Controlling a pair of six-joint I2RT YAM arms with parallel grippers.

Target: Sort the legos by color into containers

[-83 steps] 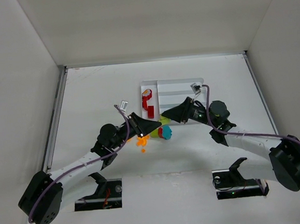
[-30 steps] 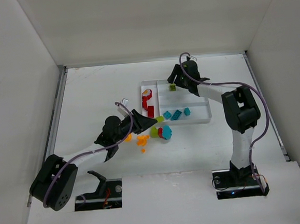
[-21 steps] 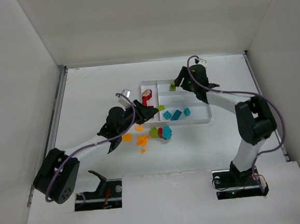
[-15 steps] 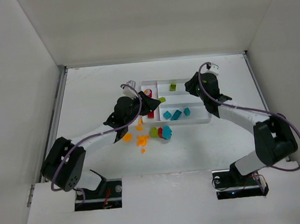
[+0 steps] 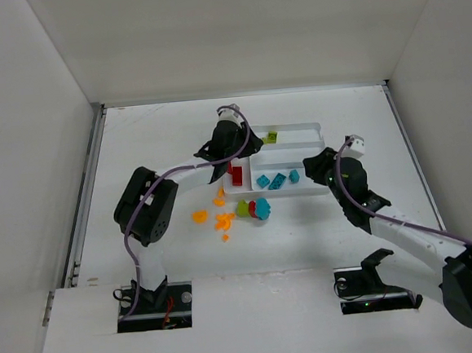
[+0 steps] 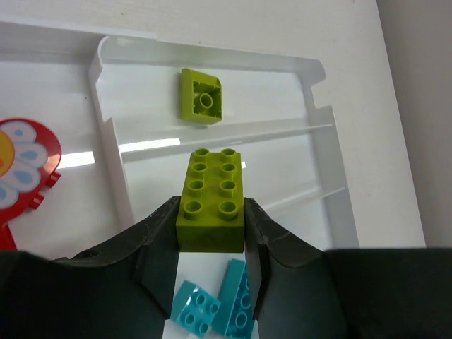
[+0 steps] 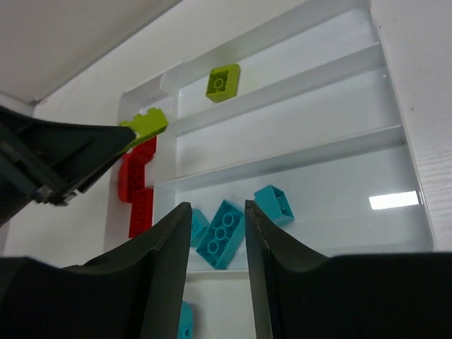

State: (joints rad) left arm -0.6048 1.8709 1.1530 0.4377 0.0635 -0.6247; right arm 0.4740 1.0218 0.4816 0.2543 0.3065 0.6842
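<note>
L gripper is clamped on a 2x4 lime brick, one finger on each long side, studs up, brick sticking out past the tips. It hangs over the left part of the tray, roughly at the wall btwn the tall section and the long ones. L wrist cam puts it over the 2nd long section. R wrist cam puts it by the end of the first divider, above the red bricks. Exact section under it: can't tell. Whether it touches the tray: can't tell either

R gripper: fingers a narrow gap apart, nothing btwn them, gripping nothing. It sits at the tray's right end, pointing back across the tray, well apart from L gripper

In the tray: small lime brick in the far long section, near its left end. Three teal bricks in the near long section, left half, close together. Red bricks lie end to end in the tall section, w/ a red flower piece further back in it

On the table, just in front of the tray: a clump of lime, red and teal pieces touching each other. Left of the clump, orange bricks: a few close together, one further left, one small one nearer the arms
</note>
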